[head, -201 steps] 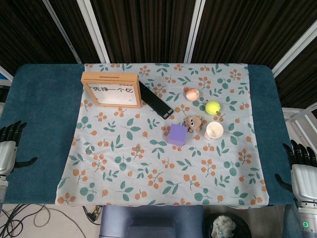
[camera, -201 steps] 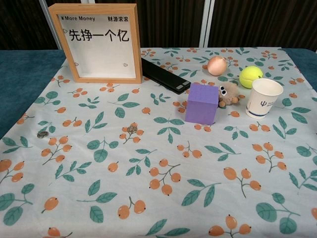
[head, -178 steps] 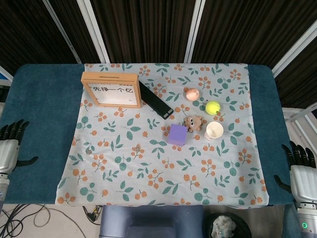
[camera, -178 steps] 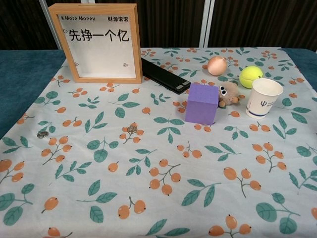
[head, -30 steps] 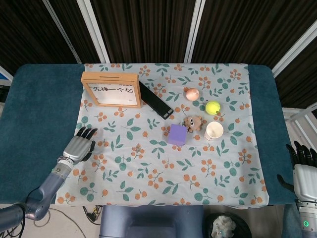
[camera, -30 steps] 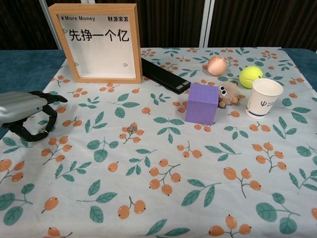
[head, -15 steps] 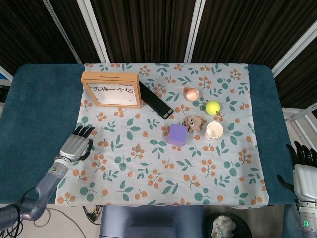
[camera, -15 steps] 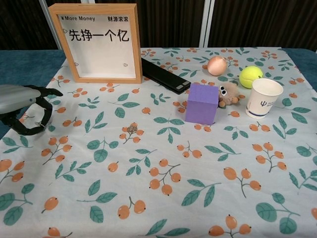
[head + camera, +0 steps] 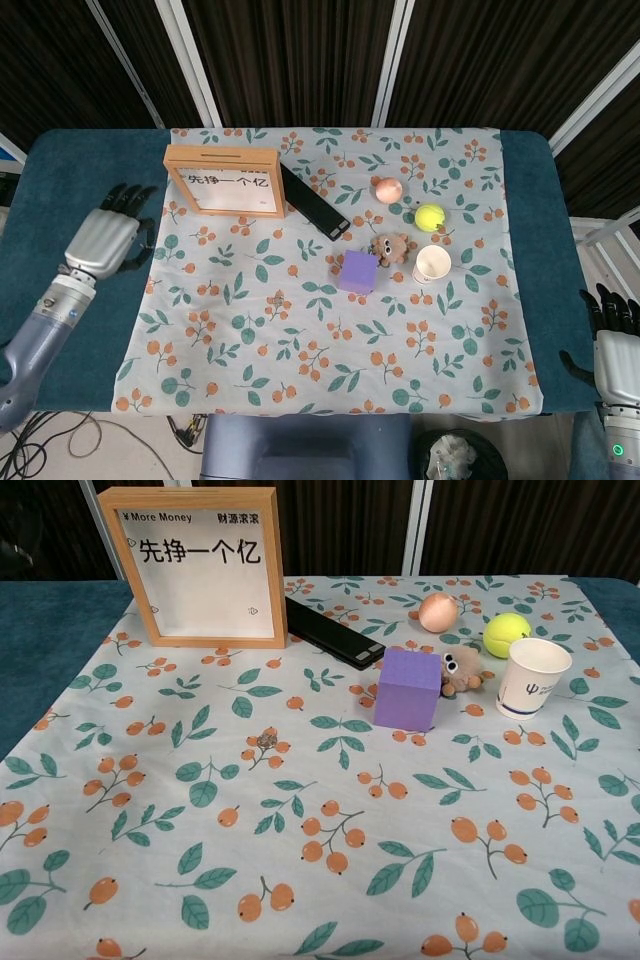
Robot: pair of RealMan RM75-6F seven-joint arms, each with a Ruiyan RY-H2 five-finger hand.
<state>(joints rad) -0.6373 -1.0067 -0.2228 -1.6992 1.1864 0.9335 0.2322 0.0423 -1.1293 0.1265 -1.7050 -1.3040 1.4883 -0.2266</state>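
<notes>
The teal felt-like tabletop (image 9: 60,180) carries a smooth floral-print cloth (image 9: 300,340). At the cloth's far left corner stands a boxy light-wood picture frame (image 9: 224,182) with a white printed panel, upright and untouched. The left hand (image 9: 103,240) hovers over the bare tabletop just left of the frame, fingers (image 9: 128,196) half closed and holding a small silvery object. Gripping the frame would call for spanning its thick, hard edge. The right hand (image 9: 617,350) rests off the near right corner, fingers apart and empty.

Smaller things:
- a flat black rectangular bar (image 9: 313,200)
- a matte purple cube (image 9: 358,271)
- a white paper cup (image 9: 432,264)
- a fuzzy yellow tennis ball (image 9: 430,216)
</notes>
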